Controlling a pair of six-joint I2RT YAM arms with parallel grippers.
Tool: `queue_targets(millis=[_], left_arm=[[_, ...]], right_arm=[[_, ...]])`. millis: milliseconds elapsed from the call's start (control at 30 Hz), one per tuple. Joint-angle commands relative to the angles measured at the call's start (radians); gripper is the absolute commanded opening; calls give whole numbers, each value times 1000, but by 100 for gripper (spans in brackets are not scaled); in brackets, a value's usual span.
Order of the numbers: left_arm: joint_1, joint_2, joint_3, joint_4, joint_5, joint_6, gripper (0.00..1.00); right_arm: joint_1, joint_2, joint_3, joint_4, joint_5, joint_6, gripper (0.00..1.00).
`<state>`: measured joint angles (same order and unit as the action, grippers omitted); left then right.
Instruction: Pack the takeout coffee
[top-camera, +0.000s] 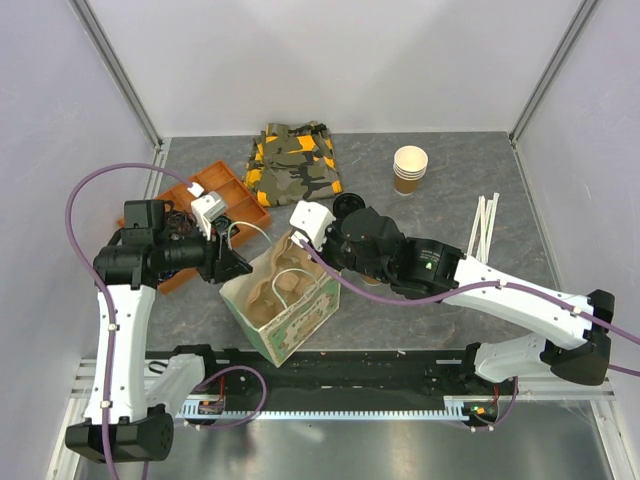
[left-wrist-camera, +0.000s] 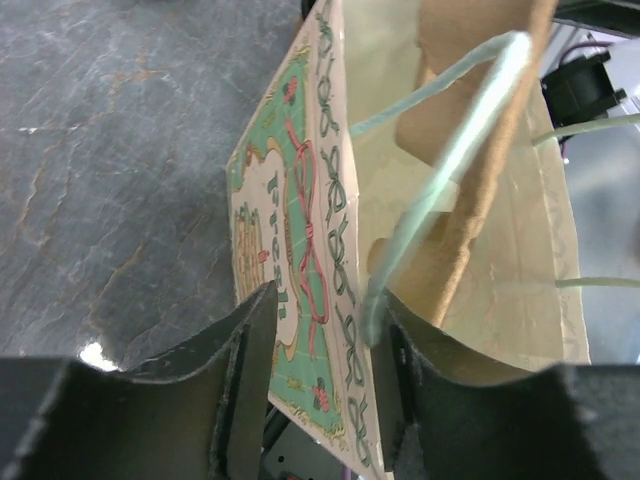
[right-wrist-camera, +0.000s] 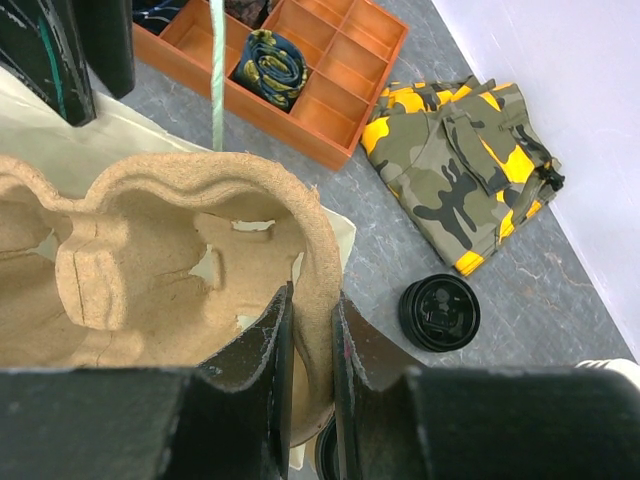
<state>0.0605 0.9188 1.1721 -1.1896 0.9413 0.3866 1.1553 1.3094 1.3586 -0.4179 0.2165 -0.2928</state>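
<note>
My left gripper (left-wrist-camera: 328, 300) is closing on the printed wall of the paper bag (left-wrist-camera: 295, 230), while my right gripper (right-wrist-camera: 312, 295) pinches, nearly closed, the rim of the cardboard cup tray (right-wrist-camera: 150, 250) inside it.

The printed paper bag (left-wrist-camera: 300, 250) bears a line of small dark lettering running sideways down its green, bow-patterned face, too tilted and blurred to make out; no other writing can be read

Grey tbl (top-camera: 440, 215) w/ bag (top-camera: 285, 315), tray (top-camera: 215, 185), camo cloth (top-camera: 293, 160), cups (top-camera: 409, 170), lid (top-camera: 347, 205), sticks (top-camera: 483, 225).
</note>
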Motion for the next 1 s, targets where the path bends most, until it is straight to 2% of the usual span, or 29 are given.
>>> queue_targets(millis=[0,33,67,133,400,633,800,967], left_arm=[[-50,-20,-8,62,-13,8,35],[-51,-24,-8,76,-9,9,28],[-63,-38,-6,85,-9,2,16],[-82,-54,-8,131,-24,-55,2],[-87,-165,-57,261,-96,-257,2],[-90,-253,-127,329,-165,-345,2],[-93,-273,-157,352,-196,-377,2],[-96,-288,-164,367,-236,-425,2]], right_arm=[[6,-7,-13,56,47,-5,0],[6,-7,-18,65,60,-8,0],[6,-4,-18,83,102,-14,0],[9,10,-9,91,156,-19,0],[55,47,30,19,253,-19,0],[98,74,17,1,273,46,0],[107,113,-19,44,310,93,0],[109,163,-30,108,431,175,0]])
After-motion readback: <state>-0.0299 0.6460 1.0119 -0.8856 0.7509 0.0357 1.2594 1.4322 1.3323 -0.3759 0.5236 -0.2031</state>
